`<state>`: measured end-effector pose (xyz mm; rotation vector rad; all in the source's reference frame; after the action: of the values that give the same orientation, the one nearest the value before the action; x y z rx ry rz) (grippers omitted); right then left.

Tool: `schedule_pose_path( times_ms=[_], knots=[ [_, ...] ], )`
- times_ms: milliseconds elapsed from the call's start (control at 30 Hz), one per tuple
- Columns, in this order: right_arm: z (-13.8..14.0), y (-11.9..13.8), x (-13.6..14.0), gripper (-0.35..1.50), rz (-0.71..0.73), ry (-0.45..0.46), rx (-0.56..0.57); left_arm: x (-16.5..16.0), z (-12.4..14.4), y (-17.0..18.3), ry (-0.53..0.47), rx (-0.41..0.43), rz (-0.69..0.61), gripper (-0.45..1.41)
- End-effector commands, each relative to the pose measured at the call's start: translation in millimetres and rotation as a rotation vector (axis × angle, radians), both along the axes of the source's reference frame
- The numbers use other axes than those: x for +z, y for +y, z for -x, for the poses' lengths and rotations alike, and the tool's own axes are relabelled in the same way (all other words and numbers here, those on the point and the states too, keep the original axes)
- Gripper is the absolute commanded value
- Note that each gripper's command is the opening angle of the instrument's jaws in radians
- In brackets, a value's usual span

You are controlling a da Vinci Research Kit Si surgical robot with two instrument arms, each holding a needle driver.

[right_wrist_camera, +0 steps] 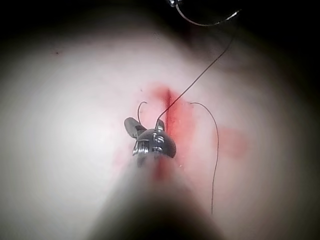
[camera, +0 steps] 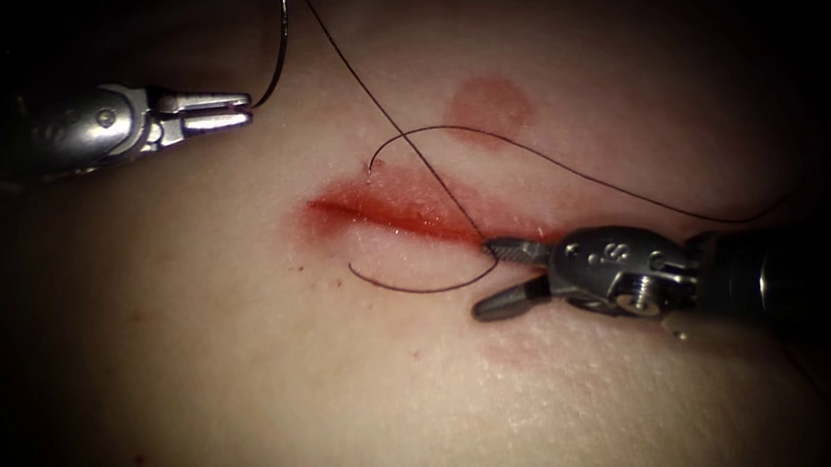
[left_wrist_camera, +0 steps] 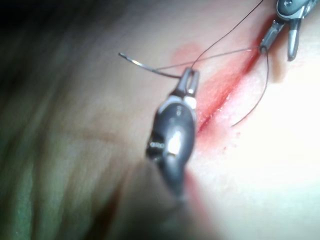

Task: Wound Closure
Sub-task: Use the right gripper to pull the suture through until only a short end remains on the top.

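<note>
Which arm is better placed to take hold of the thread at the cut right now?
Right. The right tool sits at the cut with jaws open, the thread beside its upper jaw. The left tool is off to the left, shut on the needle, clear of the tissue.

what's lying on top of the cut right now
Thread crosses the cut and runs to the left hand's needle, clear of the tissue. The right hand, open, covers the cut's right end.
</note>
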<state>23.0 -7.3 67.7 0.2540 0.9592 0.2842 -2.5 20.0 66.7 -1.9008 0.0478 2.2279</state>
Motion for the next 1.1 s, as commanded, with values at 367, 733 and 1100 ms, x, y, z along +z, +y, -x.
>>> schedule_pose_path(
  times_ms=[367, 733, 1100],
  knots=[
    [4.4, -1.3, -4.7, 1.48, -0.079, 0.31, 0.038, 0.8, 0.4, 0.1, -0.003, 0.001, -0.006, -0.35],
    [5.3, -1.2, -6.4, 1.48, -0.144, 0.505, 0.077, 1.0, 0.3, 0.2, -0.003, 0.001, -0.006, -0.35],
    [-4.7, -4.4, 4.3, 1.47, 0.05, 0.076, -0.135, 0.9, 0.3, 0.1, -0.002, 0.001, -0.006, -0.35]
  ],
)
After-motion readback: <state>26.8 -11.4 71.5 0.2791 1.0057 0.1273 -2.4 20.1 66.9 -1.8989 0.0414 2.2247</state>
